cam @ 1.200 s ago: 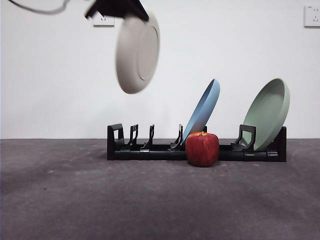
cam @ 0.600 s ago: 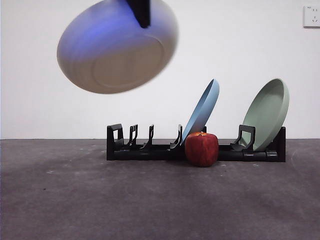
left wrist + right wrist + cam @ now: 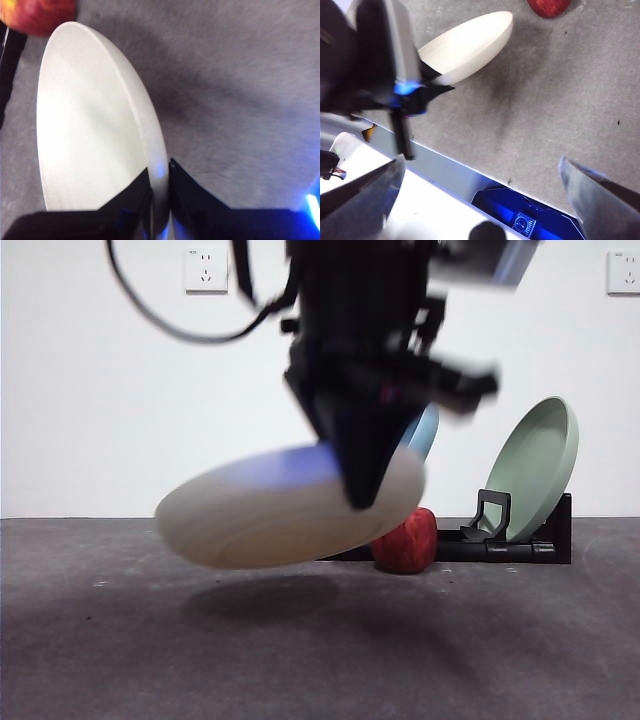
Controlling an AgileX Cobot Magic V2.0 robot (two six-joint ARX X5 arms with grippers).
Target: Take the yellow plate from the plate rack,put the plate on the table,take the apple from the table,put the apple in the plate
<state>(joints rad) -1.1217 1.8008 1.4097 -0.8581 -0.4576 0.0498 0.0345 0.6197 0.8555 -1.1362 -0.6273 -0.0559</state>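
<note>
Yellow plate [image 3: 270,515] in left hand [image 3: 160,172]

The table [image 3: 120,640] is dark grey, rough and matte, with small pale specks; the apple [image 3: 408,542] rests on it at about 2 o'clock from its middle; just behind the apple, toward 12 o'clock, the black plate rack [image 3: 520,546] stands on the same surface.

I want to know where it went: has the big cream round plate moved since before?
Yes. The big cream round plate, pinched by the left gripper, has dropped from high above the black plastic rack to just over the grey table.
</note>
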